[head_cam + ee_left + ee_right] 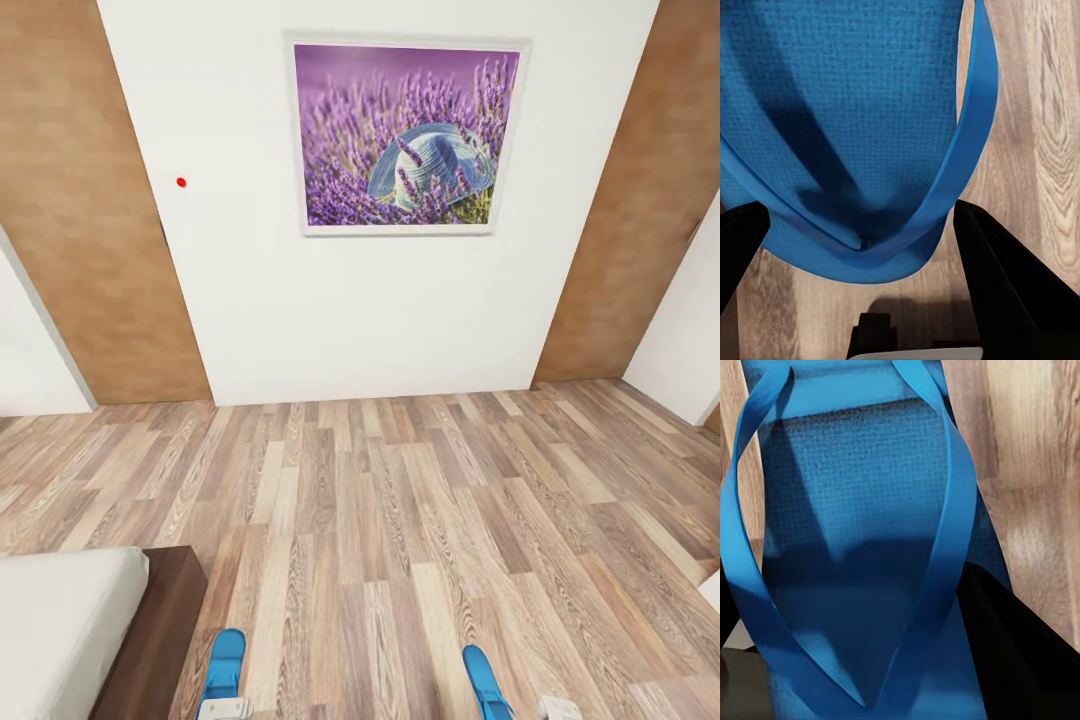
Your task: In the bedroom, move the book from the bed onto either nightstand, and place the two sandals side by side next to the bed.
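Sandals: left sandal (224, 660) by bed (60, 620) corner, right sandal (483, 680) well apart | woven blue foam, thin straps | both grippers' jaws: couldn't tell | plank floor (400, 520)

Two flat bright-blue flip-flop sandals show at the bottom of the head view over the light-brown wood-plank floor (400, 520), well apart: the left sandal (224, 662) just beside the dark brown frame corner of the pale grey-white bed (60, 620), the right sandal (484, 680) further right. Up close, each woven blue sole carries thin straps meeting in a V (862, 241) (866, 701).
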